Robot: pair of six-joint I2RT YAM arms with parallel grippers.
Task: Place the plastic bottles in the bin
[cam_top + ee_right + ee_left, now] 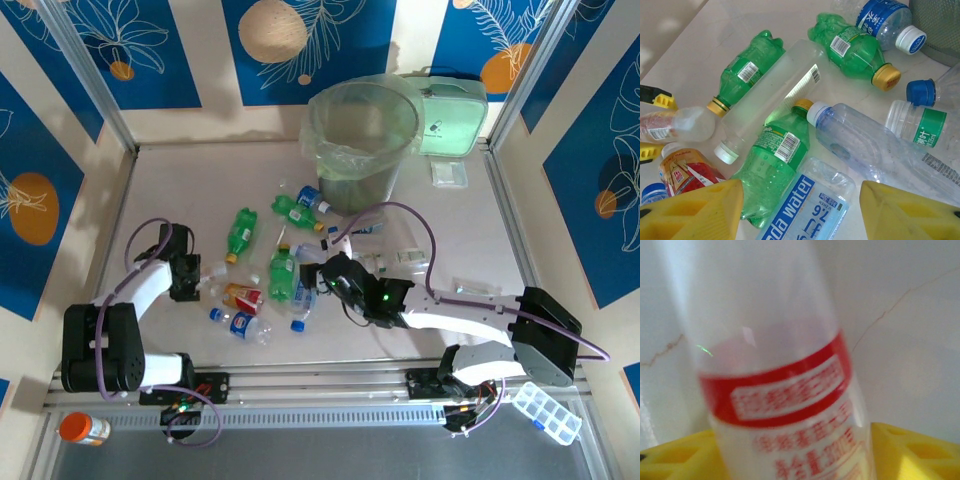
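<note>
The left gripper [198, 276] sits low at the left edge of a heap of bottles. Its yellow fingers [675, 457] are closing on either side of a clear plastic bottle with a red label [782, 390], which lies on the white counter [480, 230].

The right gripper [332, 272] hovers over the middle of the heap with its fingers [695, 212] spread apart and nothing held. Below the gap lies a clear plastic bottle with a blue "soda water" label [807, 205], touching neither finger.

Around it, other plastic bottles lie on their sides, crowded together between the two arms:
- green bottles with yellow caps [772, 160]
- a long frosted clear bottle [772, 95]
- a clear bottle with a blue label and white cap [885, 17]
- a clear bottle with a green label [925, 125]

The round grey-green bin lined with a pale green bag [368, 185] stands upright at the far side of the counter, just beyond the heap. A flat mint-green case [455, 120] is beside it on the right.
</note>
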